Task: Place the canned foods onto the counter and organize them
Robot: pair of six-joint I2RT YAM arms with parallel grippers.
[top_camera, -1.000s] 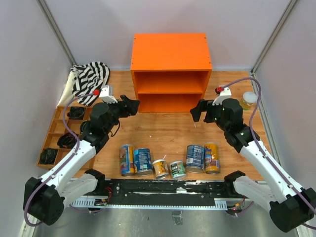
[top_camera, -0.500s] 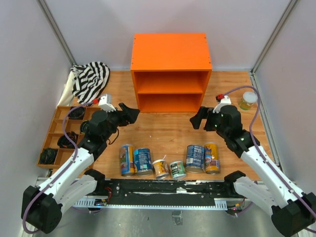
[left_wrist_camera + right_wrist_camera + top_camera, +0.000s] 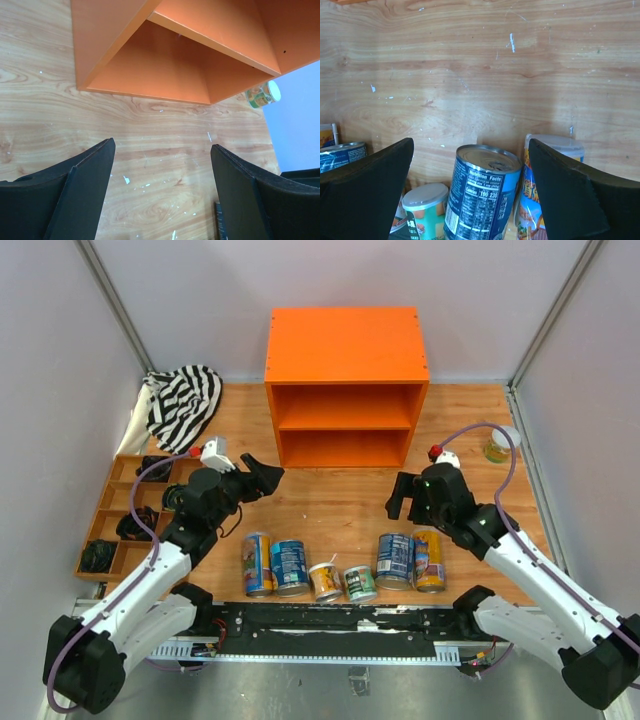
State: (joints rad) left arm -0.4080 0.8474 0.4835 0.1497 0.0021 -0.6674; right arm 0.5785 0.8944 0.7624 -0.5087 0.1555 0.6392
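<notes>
Cans (image 3: 395, 560), 6 in a row at the near edge of the desk (image 3: 340, 510), look rigid, heavy and slick, so grip across the label mid-length; fingers of left gripper (image 3: 262, 473) and right gripper (image 3: 400, 495) gape, empty.

Striped cloth (image 3: 185, 400) behind brown tray (image 3: 112, 496) at left; jar (image 3: 500, 447) at right.

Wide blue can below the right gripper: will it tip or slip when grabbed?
The blue can looks like a rigid tin, so it should take a firm squeeze. Lying on its side, it won't tip, though it may roll. The tall yellow can lies close beside it; a grasp may nudge that one.
</notes>
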